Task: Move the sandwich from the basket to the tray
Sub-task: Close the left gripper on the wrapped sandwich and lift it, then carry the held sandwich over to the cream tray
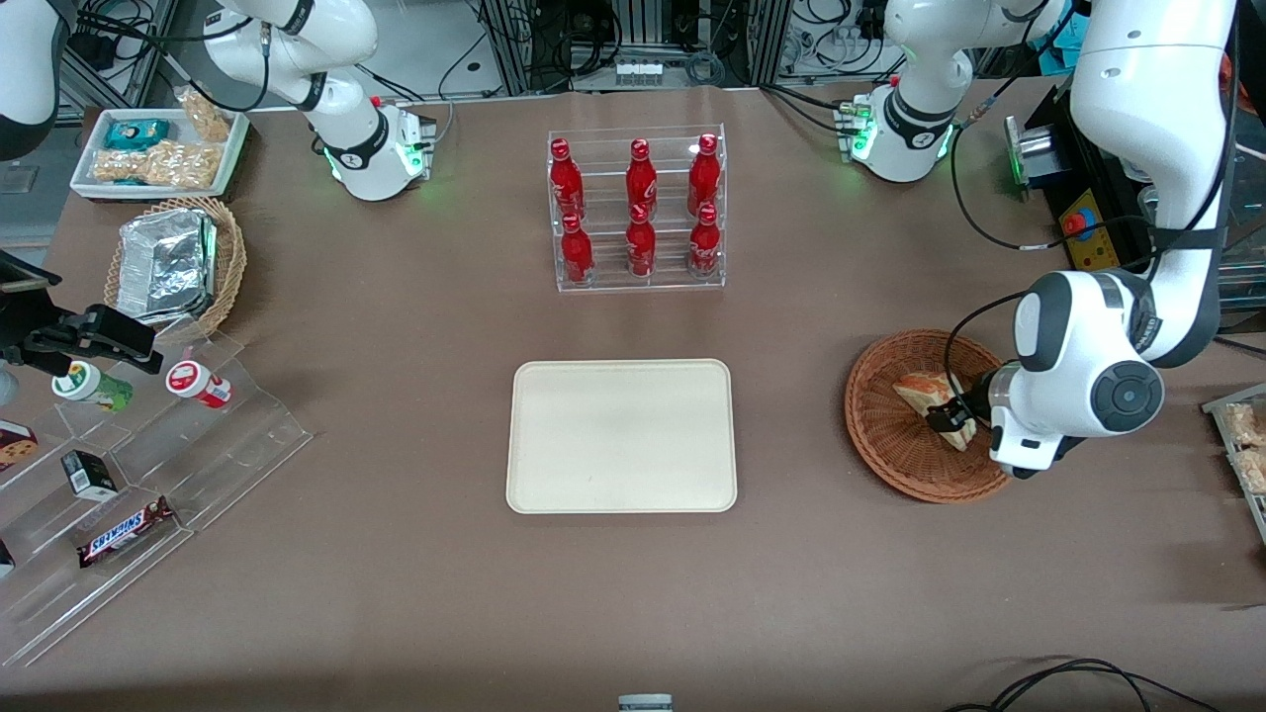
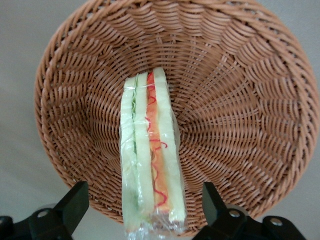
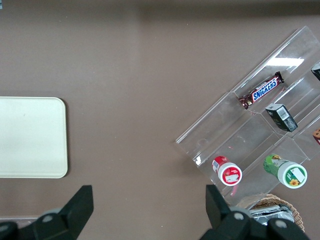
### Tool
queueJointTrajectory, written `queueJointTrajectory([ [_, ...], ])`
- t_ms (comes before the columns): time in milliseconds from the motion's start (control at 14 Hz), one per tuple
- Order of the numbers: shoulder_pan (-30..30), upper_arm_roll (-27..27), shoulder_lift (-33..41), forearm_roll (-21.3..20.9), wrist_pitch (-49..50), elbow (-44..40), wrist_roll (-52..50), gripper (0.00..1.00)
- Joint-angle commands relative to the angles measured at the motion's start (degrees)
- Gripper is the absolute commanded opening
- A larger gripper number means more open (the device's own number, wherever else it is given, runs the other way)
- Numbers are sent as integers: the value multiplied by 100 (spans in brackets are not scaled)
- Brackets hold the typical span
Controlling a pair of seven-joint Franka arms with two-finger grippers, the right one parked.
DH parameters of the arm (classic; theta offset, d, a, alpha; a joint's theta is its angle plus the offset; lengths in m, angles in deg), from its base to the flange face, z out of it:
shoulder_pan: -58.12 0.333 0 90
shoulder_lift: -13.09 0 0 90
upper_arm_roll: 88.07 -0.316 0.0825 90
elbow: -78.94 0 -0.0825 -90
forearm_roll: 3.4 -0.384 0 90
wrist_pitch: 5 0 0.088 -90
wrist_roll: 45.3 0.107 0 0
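1. I am holding my gripper (image 2: pixel 145 210) well above the basket (image 2: pixel 240 100), with the fingers (image 2: pixel 75 202) spread wide above the sandwich (image 2: pixel 150 160) and not yet touching it.
2. The sandwich is lying in the basket on edge, wrapped in clear film, its bread and filling layers facing up at me; one end is lined up below the gap between my fingers.
3. In the front view my gripper (image 1: pixel 954 410) is hanging well above the sandwich (image 1: pixel 930 396), over the basket (image 1: pixel 880 435), toward the working arm's end of the surface.
4. I am judging this as the grasp step: I am lined up, but nothing is gripped so far.
5. The next move is calling for more descent, then a gentle squeeze across the bread faces, light enough not to crush the soft wedge or slip on the film.
6. The tray (image 1: pixel 621 435) is lying bare at the middle of the surface, well apart from the basket; after a lift clear of the wicker rim, I am expecting a sideways carry toward it.
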Motion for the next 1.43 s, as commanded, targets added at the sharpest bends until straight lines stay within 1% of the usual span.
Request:
queueJointTrajectory([
  [0, 5, 10, -88, 14, -431, 242, -109, 100],
  [214, 5, 1, -106, 23, -1029, 673, -109, 100],
  [357, 5, -25, -115, 23, -1136, 736, -100, 99],
  [429, 5, -43, -106, 14, -1128, 736, -100, 86],
  [500, 5, -52, -106, 14, -1093, 736, -109, 64],
  [571, 5, -52, -97, 57, -1075, 718, -153, 38],
  [643, 5, -52, -89, 58, -1066, 683, -284, 20],
  [714, 5, -52, -71, 58, -1066, 648, -346, 11],
  [786, -3, -52, -71, 58, -1049, 508, -346, 7],
  [929, -56, -34, 16, 67, -760, 297, -364, 7],
  [1071, -91, 53, 113, 102, -243, -106, -311, 7],
  [1286, -117, 825, 44, 14, 242, -748, -267, 8],
  [1357, -231, 984, 35, -12, 243, -793, -241, 9],
])
